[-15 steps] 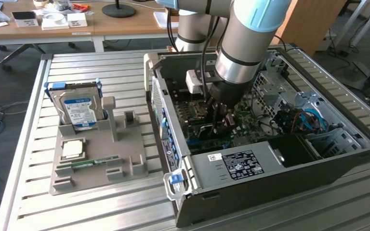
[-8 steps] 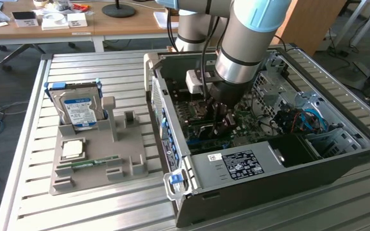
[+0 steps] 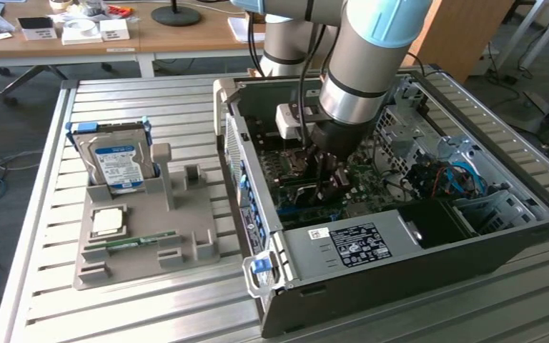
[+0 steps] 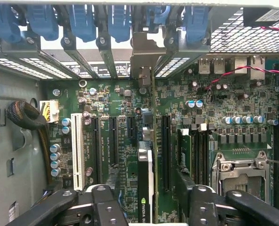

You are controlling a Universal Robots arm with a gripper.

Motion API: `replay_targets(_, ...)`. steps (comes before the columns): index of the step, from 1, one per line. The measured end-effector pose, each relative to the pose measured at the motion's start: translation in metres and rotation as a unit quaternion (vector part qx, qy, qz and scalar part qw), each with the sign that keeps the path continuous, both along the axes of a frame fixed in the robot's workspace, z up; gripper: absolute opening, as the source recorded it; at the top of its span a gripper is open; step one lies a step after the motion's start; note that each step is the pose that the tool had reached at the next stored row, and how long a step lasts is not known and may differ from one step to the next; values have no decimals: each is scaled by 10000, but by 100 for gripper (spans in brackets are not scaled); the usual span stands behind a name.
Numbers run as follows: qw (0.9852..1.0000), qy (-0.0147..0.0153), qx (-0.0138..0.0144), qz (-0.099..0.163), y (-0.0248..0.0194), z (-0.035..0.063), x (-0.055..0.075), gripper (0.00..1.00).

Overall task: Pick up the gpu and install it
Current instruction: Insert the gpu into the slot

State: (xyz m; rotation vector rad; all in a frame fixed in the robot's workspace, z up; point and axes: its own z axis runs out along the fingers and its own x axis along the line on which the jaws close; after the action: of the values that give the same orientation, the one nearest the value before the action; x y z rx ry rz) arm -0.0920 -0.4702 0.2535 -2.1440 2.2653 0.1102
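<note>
The gpu (image 4: 145, 188) stands edge-on on the motherboard (image 4: 111, 108) inside the open PC case (image 3: 379, 246). It is a thin green card with a black face. Its metal end bracket (image 4: 142, 56) reaches up to the row of rear slots. My gripper (image 4: 146, 175) straddles the card; one dark finger (image 4: 113, 176) is on each side. Board shows between each finger and the card, so the gripper is open and holds nothing. In the exterior view the gripper (image 3: 330, 187) is lowered deep into the case.
Left of the case in the exterior view, a grey fixture (image 3: 146, 243) holds a blue-labelled hard drive (image 3: 117, 161), a small green RAM stick (image 3: 136, 241) and a chip (image 3: 108, 221). Blue slot clips (image 4: 83, 21), a white slot (image 4: 76, 150) and the CPU socket (image 4: 238, 172) surround the card.
</note>
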Motion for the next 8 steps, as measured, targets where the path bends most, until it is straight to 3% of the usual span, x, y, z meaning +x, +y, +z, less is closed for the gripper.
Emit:
replay_targets(1, 10000, 0, 0, 0, 0, 0, 0, 58)
replay_targets(3, 10000, 0, 0, 0, 0, 0, 0, 45)
replay_targets(4, 10000, 0, 0, 0, 0, 0, 0, 26)
replay_targets(7, 10000, 0, 1, 0, 0, -1, 0, 28)
replay_targets(8, 10000, 0, 1, 0, 0, -1, 0, 34)
